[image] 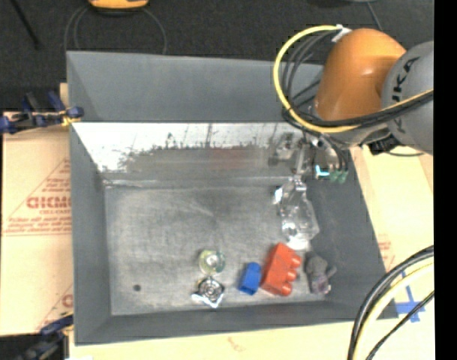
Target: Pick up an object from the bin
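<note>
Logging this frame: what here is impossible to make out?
1. Camera view: round pale thing and crumpled silvery thing by the near wall, too small to identify.
2. Grey-purple lump right of the red block: blurred, kind unclear.
3. Whether the gripper touches anything: its height cannot be judged from above.
4. Bin far right corner: hidden behind the orange cover.

Grey metal bin (153,223), back wall scuffed pale with dark streaks. Chunky block (281,270) red-orange. Small block (250,278) blue. Lump (319,273) dull grey-purple, possibly two tones, hard to tell. Round piece (211,261) pale with a greenish glint. Crumpled piece (209,293) silver-white, dark flecks. Shiny silver gripper (297,227). Orange wrist cover (356,70); cables (284,88) yellow and black.
</note>
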### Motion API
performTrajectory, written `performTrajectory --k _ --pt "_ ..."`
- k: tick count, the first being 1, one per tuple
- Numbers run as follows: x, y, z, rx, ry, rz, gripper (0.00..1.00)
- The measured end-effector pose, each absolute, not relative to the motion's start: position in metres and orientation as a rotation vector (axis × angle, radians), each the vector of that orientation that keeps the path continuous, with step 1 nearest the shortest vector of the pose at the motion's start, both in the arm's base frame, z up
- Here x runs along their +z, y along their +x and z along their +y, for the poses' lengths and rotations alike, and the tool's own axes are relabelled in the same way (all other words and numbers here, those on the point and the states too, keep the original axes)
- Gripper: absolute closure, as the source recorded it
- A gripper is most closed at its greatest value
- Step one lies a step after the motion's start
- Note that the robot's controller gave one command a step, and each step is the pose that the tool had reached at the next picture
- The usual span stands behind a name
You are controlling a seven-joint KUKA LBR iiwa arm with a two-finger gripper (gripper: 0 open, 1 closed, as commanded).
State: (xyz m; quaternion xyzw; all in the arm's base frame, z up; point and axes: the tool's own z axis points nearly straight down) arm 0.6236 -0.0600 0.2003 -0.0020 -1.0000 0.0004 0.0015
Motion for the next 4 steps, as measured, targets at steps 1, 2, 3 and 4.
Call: performTrajectory --k 1,2,3,4 --pt "0.079 0.634 0.017 -0.004 -0.305 -3.127 0.00" --pt "0.081 0.631 0.042 0.000 -0.192 -3.136 0.00" --pt "0.131 0.578 0.032 0.002 -0.129 -3.141 0.00" --pt "0.074 0.494 0.013 0.001 0.374 -3.139 0.00"
